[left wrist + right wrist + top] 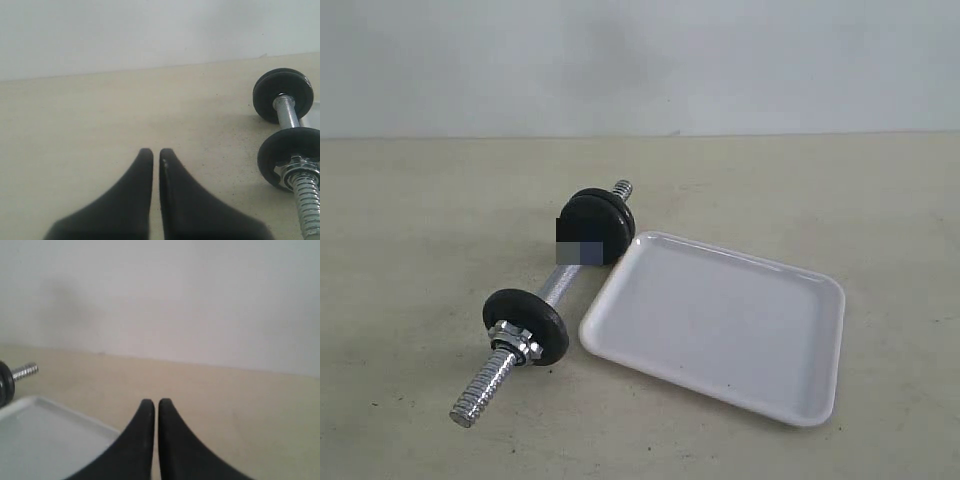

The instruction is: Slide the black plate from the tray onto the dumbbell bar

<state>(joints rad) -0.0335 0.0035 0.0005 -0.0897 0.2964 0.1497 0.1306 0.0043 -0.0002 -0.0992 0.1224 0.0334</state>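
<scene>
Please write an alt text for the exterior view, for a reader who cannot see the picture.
A chrome dumbbell bar lies on a beige table, with one black disc and a hex nut at its nearer end and black discs at its far end. A white tray with nothing in it lies close beside the bar, on the right.

Table: beige, matte, faintly speckled, meeting pale wall at back.
Bar: chrome rod lying left of centre, propped on black discs that touch table; near disc backed by nut, far discs beyond.
Tray: white, rectangular, flat on table, just beside bar on its right.
</scene>
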